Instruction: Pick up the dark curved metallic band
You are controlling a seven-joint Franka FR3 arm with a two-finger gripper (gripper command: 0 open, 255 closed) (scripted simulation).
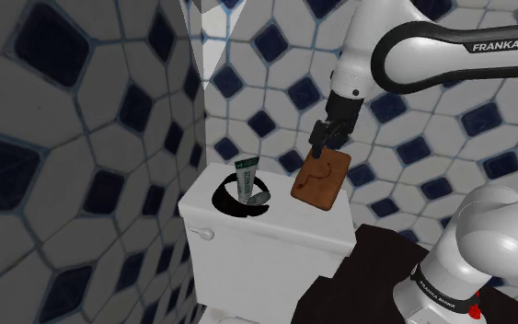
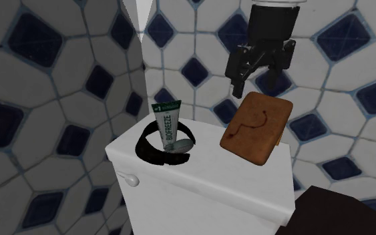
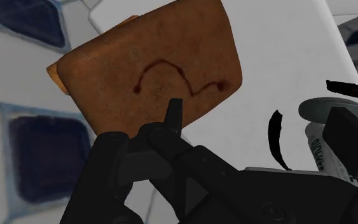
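Here the dark curved band (image 2: 147, 152) lies flat on the white toilet tank lid (image 2: 206, 175), near the end of the lid that is at the second exterior view's left, above the flush lever (image 2: 131, 179). A green and white tube (image 2: 168, 127) stands upright inside the curve of the band, so the band goes around its base. At the other end of the lid, close to the back edge, a flat brown object with a thin curved mark on its face rests tilted. The black end effector (image 2: 261, 73) hangs just above the brown object, near the tiled wall, well apart from the band. Its fingers stand apart with nothing between them.
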